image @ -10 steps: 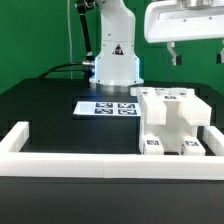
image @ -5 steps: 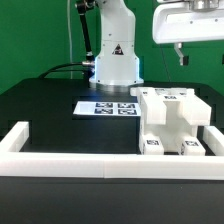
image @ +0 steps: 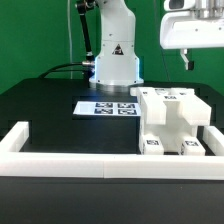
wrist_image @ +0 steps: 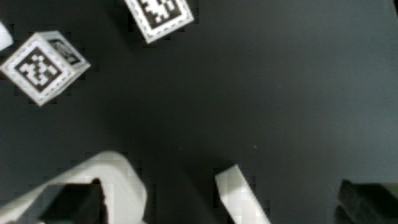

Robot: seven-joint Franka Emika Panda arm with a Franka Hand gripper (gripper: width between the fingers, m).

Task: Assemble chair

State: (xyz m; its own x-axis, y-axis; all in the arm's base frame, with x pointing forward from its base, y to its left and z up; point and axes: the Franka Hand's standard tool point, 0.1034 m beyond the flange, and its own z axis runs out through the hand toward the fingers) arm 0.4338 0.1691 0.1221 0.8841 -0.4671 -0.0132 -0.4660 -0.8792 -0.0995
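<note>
The chair (image: 172, 122) is a blocky white assembly with small square tags, standing on the black table at the exterior view's right, against the front rail. My gripper (image: 208, 60) hangs high above the table, behind and to the right of the chair, touching nothing. One dark finger (image: 186, 60) shows; the other is cut off by the frame edge. In the wrist view my gripper (wrist_image: 217, 205) is open and empty, with its dark fingers (wrist_image: 68, 205) far apart. Two square tags (wrist_image: 45, 66) and white edges (wrist_image: 118, 180) show below; I cannot tell which parts they belong to.
A long white border rail (image: 90, 161) runs along the table's front, with a white side wall (image: 14, 136) at the exterior view's left. The marker board (image: 105, 107) lies flat in front of the robot base (image: 116, 60). A green wall stands behind.
My gripper has moved steadily toward the exterior view's right, high above the table; its right finger has left the frame. The chair has not moved.
</note>
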